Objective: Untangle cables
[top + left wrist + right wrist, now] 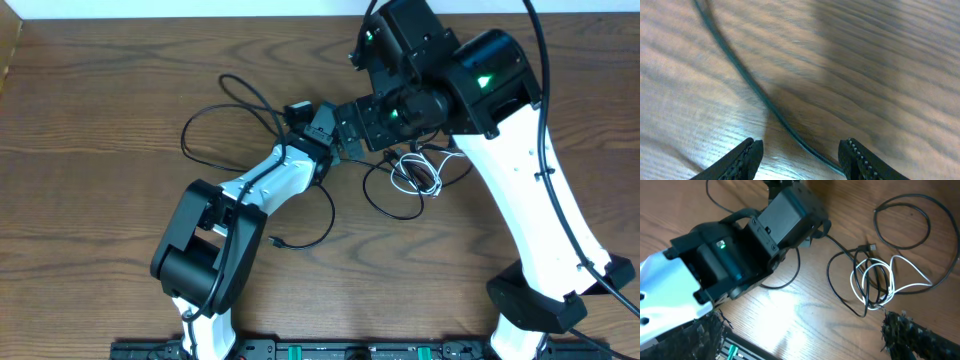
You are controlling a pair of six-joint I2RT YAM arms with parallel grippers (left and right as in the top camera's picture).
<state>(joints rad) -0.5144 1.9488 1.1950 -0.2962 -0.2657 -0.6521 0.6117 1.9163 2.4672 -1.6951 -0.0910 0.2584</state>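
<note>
A black cable point(745, 77) runs slantwise across the wood in the left wrist view and passes between the fingers of my left gripper point(802, 157). The jaws stand apart, and the cable lies nearer the right finger point(860, 160), touching neither. From overhead the left gripper point(322, 128) is at mid-table, beside a black cable loop point(215, 110). A white cable point(880, 280) lies coiled and tangled with black cables point(860, 275) to its right. My right gripper point(805, 335) hangs wide open above the left arm and the cables, holding nothing.
The right arm's wrist point(400, 105) hangs close over the left arm's wrist point(765, 225). A black cable end with a plug point(276, 241) lies nearer the front. A black and green rail point(330, 350) runs along the table's front edge.
</note>
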